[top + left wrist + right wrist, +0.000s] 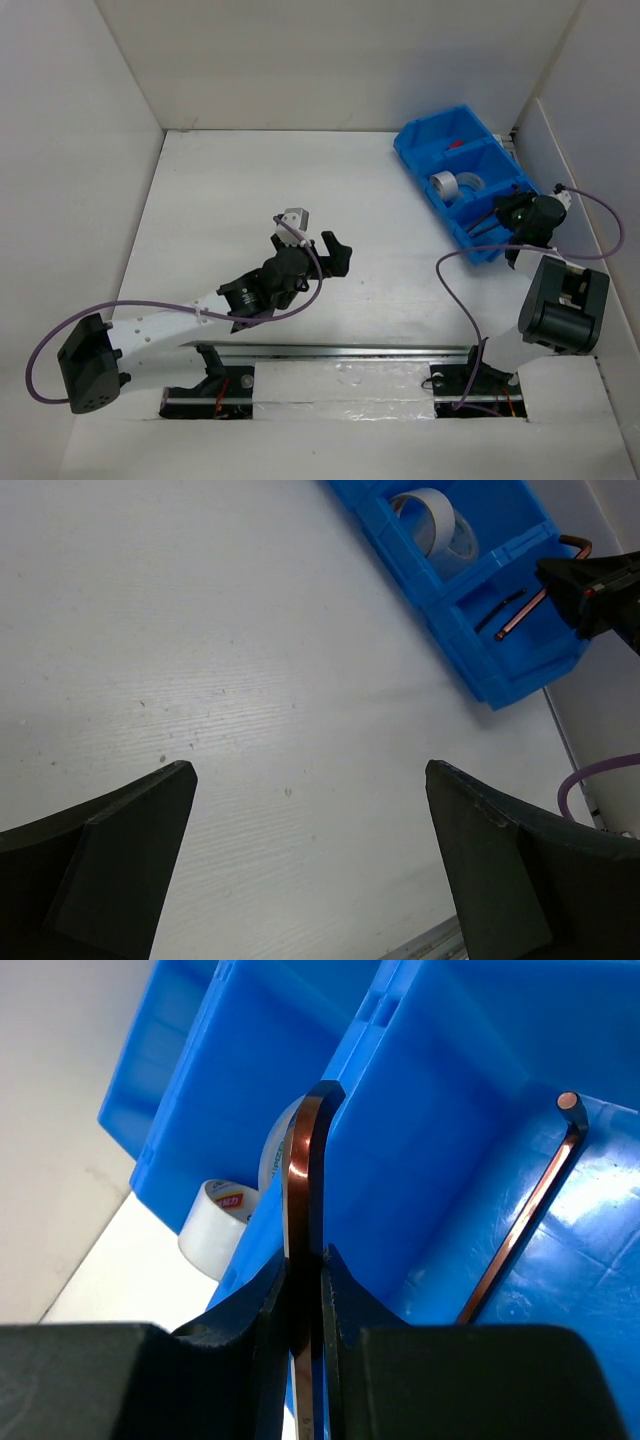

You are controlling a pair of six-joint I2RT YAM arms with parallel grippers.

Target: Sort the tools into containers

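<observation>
The blue three-compartment bin [420, 150] stands at the far right of the table. Its middle compartment holds tape rolls [447, 185], and something red [455, 146] lies in the far one. My right gripper [505, 212] hangs over the near compartment, shut on a thin coppery hex key [302, 1160] that points down into it. A second hex key [525, 1220] lies on that compartment's floor. A white tape roll [215, 1222] shows past the divider. My left gripper [335, 252] is open and empty over bare table at mid-table. No screwdriver is clearly visible.
White walls enclose the table on the left, back and right. The bin [460, 650] sits close to the right wall. Purple cables loop from both arms. A metal rail [340, 352] runs along the near edge between the arm bases.
</observation>
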